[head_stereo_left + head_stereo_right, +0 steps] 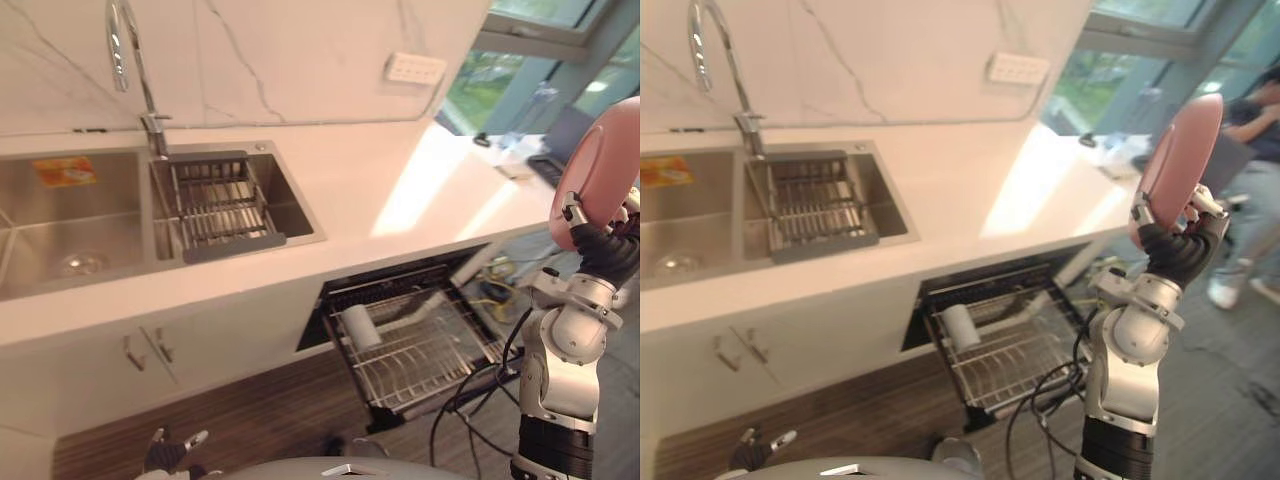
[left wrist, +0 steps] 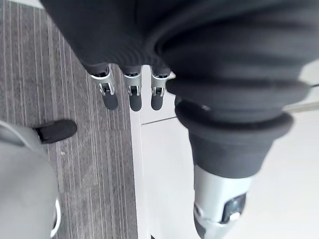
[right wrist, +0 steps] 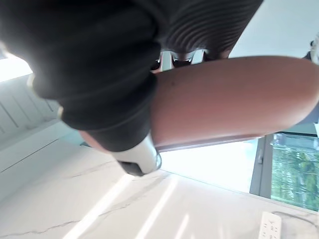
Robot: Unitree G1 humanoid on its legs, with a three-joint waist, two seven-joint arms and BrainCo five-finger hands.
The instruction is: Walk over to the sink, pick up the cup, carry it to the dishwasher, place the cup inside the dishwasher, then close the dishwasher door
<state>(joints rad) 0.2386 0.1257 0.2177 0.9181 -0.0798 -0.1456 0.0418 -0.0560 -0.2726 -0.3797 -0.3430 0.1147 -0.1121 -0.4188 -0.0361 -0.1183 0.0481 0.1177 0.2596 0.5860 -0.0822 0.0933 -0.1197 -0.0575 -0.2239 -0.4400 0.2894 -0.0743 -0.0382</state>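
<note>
My right hand [image 1: 1178, 252] is raised at the right, above the open dishwasher, shut on the rim of a pink round dish [image 1: 1185, 155] that stands on edge. The same pink dish [image 3: 234, 99] lies against the thumb in the right wrist view. The dishwasher [image 1: 340, 290] under the counter has its wire rack [image 1: 420, 360] pulled out. A white cup [image 1: 362, 325] lies on its side in the rack. My left hand [image 1: 170, 450] hangs low at the lower left with straight fingers [image 2: 130, 94] over the wood floor, holding nothing.
A double steel sink [image 1: 60, 225] with a tall faucet [image 1: 125, 50] is set in the white counter [image 1: 400, 190]; a wire drainer basket [image 1: 215, 205] sits in its right basin. A person [image 1: 1250, 150] stands at the far right, by the counter's end.
</note>
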